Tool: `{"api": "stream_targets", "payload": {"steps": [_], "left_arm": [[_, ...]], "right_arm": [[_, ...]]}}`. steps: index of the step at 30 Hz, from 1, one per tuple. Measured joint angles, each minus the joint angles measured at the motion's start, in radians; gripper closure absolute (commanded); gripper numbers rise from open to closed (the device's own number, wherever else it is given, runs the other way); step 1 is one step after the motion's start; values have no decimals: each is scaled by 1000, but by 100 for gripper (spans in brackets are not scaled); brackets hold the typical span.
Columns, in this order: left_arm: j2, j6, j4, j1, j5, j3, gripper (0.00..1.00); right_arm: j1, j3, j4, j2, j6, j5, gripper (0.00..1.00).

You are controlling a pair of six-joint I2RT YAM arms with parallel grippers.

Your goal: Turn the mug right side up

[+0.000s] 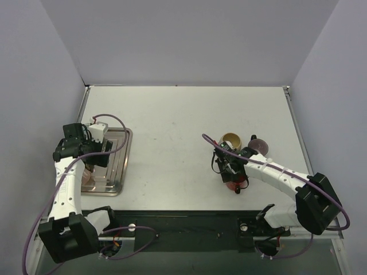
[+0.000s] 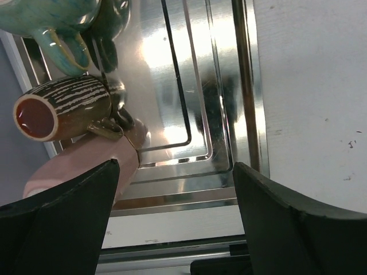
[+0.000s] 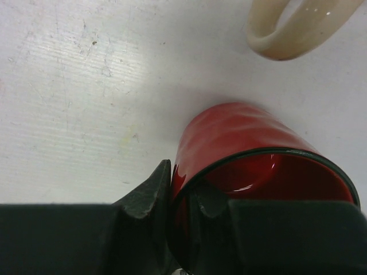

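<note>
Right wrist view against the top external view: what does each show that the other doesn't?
Only the right wrist view: the right gripper pinching the rim of the red mug, one finger inside and one outside, and the mug's glossy inside. Only the top external view: the left gripper over the metal tray, and a dark mug beside the cream one. Both: the red mug, the cream mug and the white table.

Overhead cam wide; wrist cams close, downward.
</note>
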Motion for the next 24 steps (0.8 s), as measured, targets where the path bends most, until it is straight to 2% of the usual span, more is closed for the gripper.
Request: {"api": "stream_targets", "payload": {"steps": [3, 5, 6, 8, 14, 18, 24], "left_arm": [[10, 20, 8, 29, -22, 0, 9], [21, 34, 14, 47, -31, 0, 9], [26, 39, 16, 57, -35, 0, 9], [36, 51, 22, 75, -44, 0, 9], [58, 63, 32, 103, -53, 13, 9], [128, 63, 25, 104, -60, 99, 9], [265, 66, 46, 131, -76, 216, 18]], "right_arm": [[-15, -26, 44, 10, 3, -19, 100], [-16, -31, 71, 9, 4, -21, 84], [-16, -33, 86, 9, 4, -22, 71], [-16, -39, 111, 9, 11, -29, 57], [-2, -41, 71, -43, 23, 8, 31], [10, -15, 11, -171, 21, 40, 27], [9, 85, -53, -280, 17, 79, 27]]}}
